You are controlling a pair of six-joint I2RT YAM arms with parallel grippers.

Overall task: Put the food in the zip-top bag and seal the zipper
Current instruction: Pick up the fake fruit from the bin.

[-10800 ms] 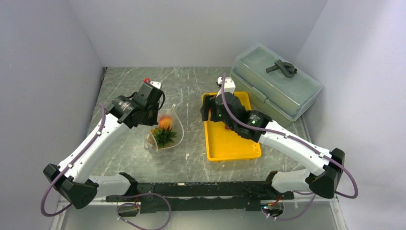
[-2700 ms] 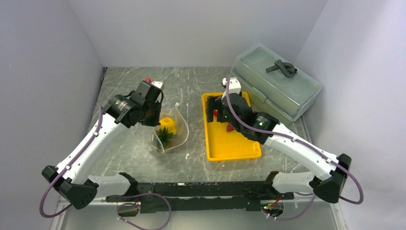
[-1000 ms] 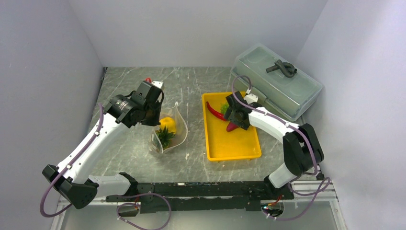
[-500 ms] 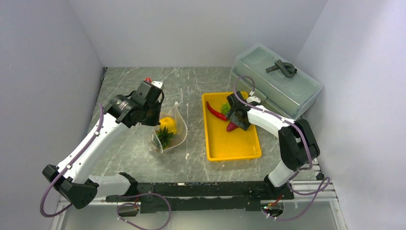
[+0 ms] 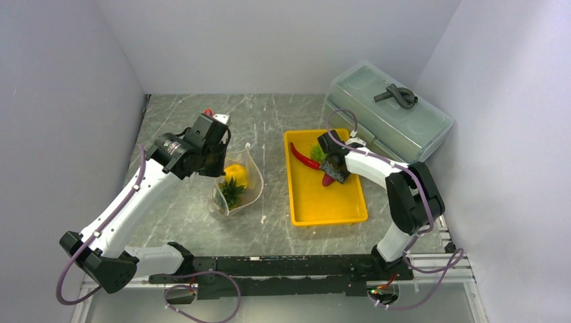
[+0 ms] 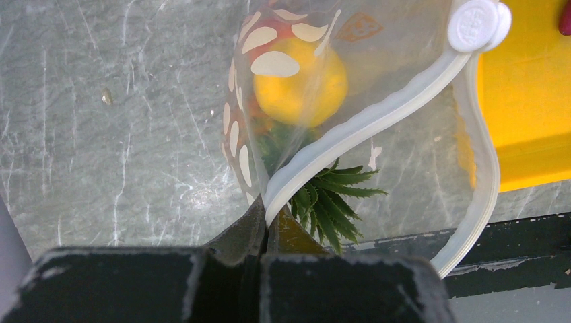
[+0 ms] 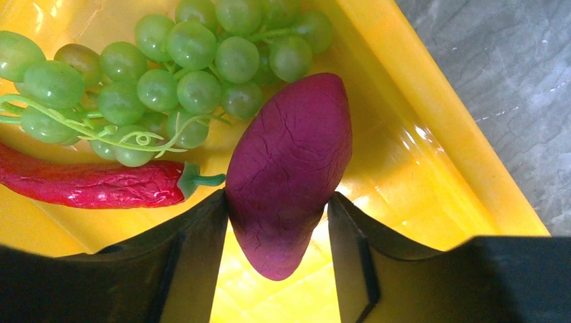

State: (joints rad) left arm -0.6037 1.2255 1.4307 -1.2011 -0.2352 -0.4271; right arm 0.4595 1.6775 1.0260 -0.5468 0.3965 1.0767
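The zip-top bag (image 5: 241, 187) (image 6: 296, 40) stands open on the table. Inside it lie a yellow lemon (image 5: 236, 173) (image 6: 299, 81) and the pineapple with its green crown (image 5: 232, 192) (image 6: 330, 195). My left gripper (image 5: 219, 165) (image 6: 267, 215) is shut on the bag's whitish zipper (image 6: 377, 111) edge and holds the mouth up. In the yellow tray (image 5: 330, 208) (image 7: 431, 128) my right gripper (image 5: 328, 171) (image 7: 277, 197) has both fingers against a purple sweet potato (image 7: 289, 161). The red chili (image 5: 304, 158) (image 7: 87, 183) and green grapes (image 5: 315, 152) (image 7: 168, 74) lie beside it.
A big grey-green lidded box (image 5: 390, 114) stands at the back right, close behind the tray. The bag's white slider tab (image 6: 478, 23) sits at the far end of the zipper, near the tray's edge. Grey walls close in the table on three sides.
The right gripper's fingers have narrowed onto the purple sweet potato in the tray, and the right arm has folded closer in. The left arm and the bag have not moved.
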